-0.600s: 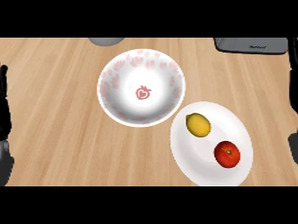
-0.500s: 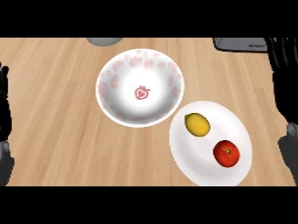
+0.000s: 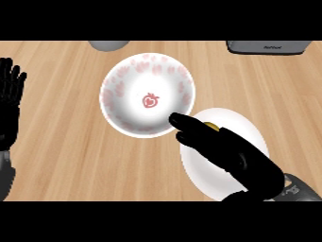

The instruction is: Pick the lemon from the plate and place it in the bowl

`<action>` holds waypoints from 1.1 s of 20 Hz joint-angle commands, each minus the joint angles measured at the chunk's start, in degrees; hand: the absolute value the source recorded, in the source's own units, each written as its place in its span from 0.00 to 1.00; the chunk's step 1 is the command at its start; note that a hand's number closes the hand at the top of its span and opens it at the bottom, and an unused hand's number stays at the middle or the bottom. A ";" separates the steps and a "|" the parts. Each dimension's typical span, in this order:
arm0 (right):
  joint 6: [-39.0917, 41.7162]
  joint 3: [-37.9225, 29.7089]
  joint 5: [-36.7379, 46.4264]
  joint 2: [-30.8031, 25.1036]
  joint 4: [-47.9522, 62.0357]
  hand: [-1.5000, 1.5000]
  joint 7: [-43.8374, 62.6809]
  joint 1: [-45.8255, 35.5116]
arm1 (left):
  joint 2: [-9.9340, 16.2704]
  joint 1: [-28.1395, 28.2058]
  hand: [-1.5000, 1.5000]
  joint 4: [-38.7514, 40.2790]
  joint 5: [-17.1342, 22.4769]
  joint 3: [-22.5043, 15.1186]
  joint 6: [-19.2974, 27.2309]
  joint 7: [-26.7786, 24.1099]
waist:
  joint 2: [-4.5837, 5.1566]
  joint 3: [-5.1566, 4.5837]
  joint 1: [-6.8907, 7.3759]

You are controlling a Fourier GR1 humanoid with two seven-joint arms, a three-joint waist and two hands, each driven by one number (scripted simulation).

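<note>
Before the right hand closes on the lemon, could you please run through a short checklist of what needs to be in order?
1. Right hand is over the plate: ok, it lies across the plate, fingertips near the lemon.
2. Lemon visible: not ok, only a yellow sliver shows past the fingers.
3. Fingers around the lemon: cannot tell, the hand hides it.
4. Red fruit out of the grasp: cannot tell, the hand hides that part of the plate.
5. Bowl ready to receive: ok, nothing lies in it and it sits right beside the plate.
6. Left hand out of the way: ok, open at the left edge, apart from both dishes.
</note>
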 commanded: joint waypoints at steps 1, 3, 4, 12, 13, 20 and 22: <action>-1.70 10.39 14.00 -2.16 -3.09 0.00 -13.16 9.28 | 1.96 0.18 0.50 1.65 3.32 2.86 -3.40 0.85 | 0.15 0.24 -2.06; -3.14 10.08 18.91 -6.42 -1.66 0.00 -18.93 12.17 | 1.39 -0.87 0.50 2.52 3.26 2.88 -3.49 0.83 | 0.33 0.23 -2.13; -5.28 12.23 22.20 -7.39 -5.56 0.00 -16.72 15.08 | 0.92 1.01 0.50 -0.10 2.24 1.46 -2.94 1.67 | 0.06 0.20 -2.10; -5.96 -2.15 29.09 -22.07 -16.68 0.00 -6.82 18.26 | 0.77 -0.43 0.50 4.24 2.45 3.38 -4.77 -0.67 | 0.12 0.09 -2.95; -2.65 -3.64 28.31 -23.91 -20.48 0.00 -0.88 16.91 | 1.65 0.53 0.50 2.84 3.69 4.30 -5.71 0.14 | -0.03 0.03 -2.63; 12.70 -8.76 30.81 -35.83 -23.59 0.00 10.90 11.62 | 2.09 -2.83 0.50 4.41 3.10 4.66 -5.74 0.97 | 0.36 -0.02 -1.73; 15.18 -5.40 35.05 -36.12 -28.22 0.00 16.23 12.96 | 1.12 -0.02 0.50 3.15 2.42 3.51 -5.93 0.74 | 0.22 0.00 -1.40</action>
